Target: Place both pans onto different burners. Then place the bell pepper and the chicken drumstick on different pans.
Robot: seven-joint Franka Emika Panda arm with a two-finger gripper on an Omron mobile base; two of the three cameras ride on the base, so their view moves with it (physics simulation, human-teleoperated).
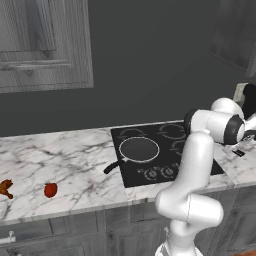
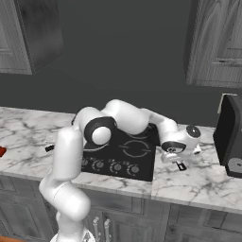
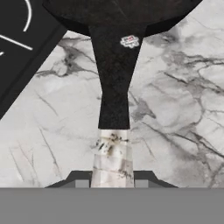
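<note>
Off to the left of the marble counter (image 1: 75, 160), the bell pepper (image 1: 50, 190) sat near the front edge, with the chicken drumstick (image 1: 6, 188) a little further left, the two apart from each other and well away from the cooktop (image 1: 165, 155). One pan (image 1: 138, 149) already rested on the cooktop's front-left burner, its pale rim showing and its thin handle pointing out over the counter toward the front left. A row of round knobs (image 2: 109, 166) ran along the cooktop's front edge. A dark appliance (image 2: 230, 137) stood on the counter at the far right, beyond the arm.

The arm rose from the base, bent at the elbow in front of the cooktop and reached out low to the right, over the counter just beside the cooktop's right edge. The gripper (image 2: 179, 163) pointed down at the marble there. In the hand view the second pan (image 3: 118, 13) lay on the counter, its black handle (image 3: 114, 87) running straight back toward the fingers. The jaws stood narrow, closed on the end of that handle. A corner of the cooktop with its white ring marks showed beside this pan.
</note>
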